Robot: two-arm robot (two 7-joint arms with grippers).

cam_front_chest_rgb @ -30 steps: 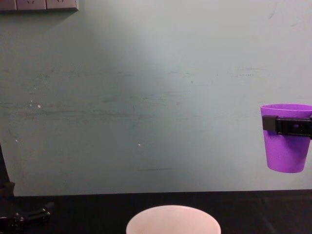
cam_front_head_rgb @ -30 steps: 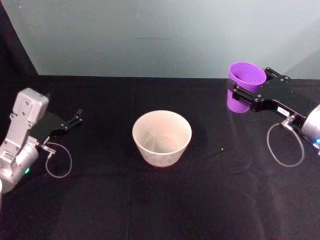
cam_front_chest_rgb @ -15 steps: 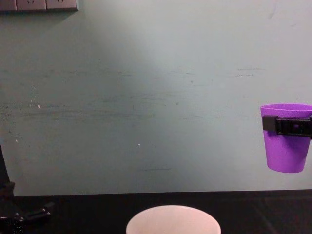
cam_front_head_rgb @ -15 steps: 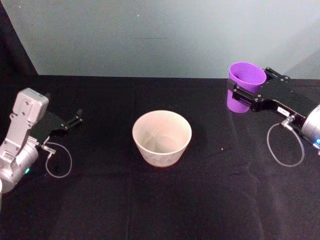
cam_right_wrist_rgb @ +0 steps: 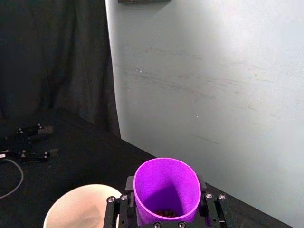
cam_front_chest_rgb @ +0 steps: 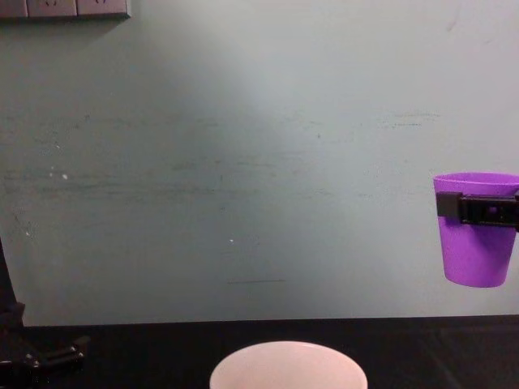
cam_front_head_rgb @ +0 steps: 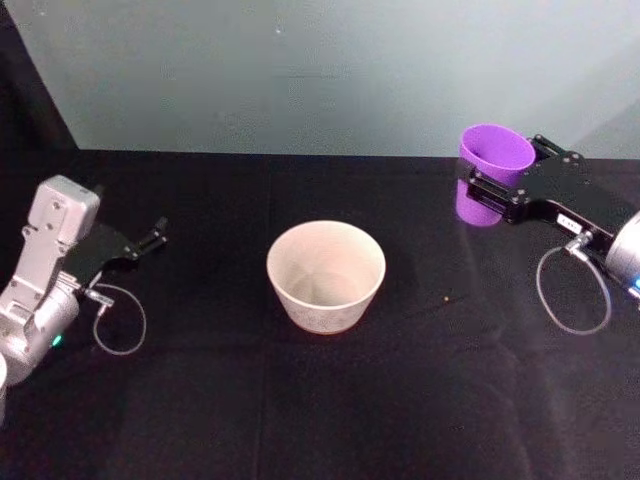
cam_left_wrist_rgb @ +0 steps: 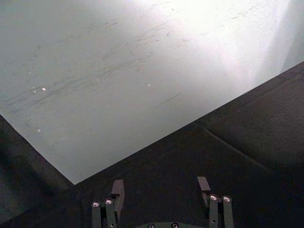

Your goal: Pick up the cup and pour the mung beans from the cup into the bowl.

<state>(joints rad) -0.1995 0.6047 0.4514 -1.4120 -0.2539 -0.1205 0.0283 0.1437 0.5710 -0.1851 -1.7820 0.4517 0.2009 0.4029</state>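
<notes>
Little has changed over the last second: the right gripper (cam_front_head_rgb: 505,170), clamped around the upright cup (cam_front_head_rgb: 495,152), hangs well right of the bowl (cam_front_head_rgb: 325,300), beans seemingly unpoured, while the left gripper (cam_front_head_rgb: 153,236) sits parked, fingers spread.

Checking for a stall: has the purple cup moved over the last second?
No. In the chest view the cup, clamped in the right gripper, hangs above and to the right of the bowl, exactly where it was before.
</notes>
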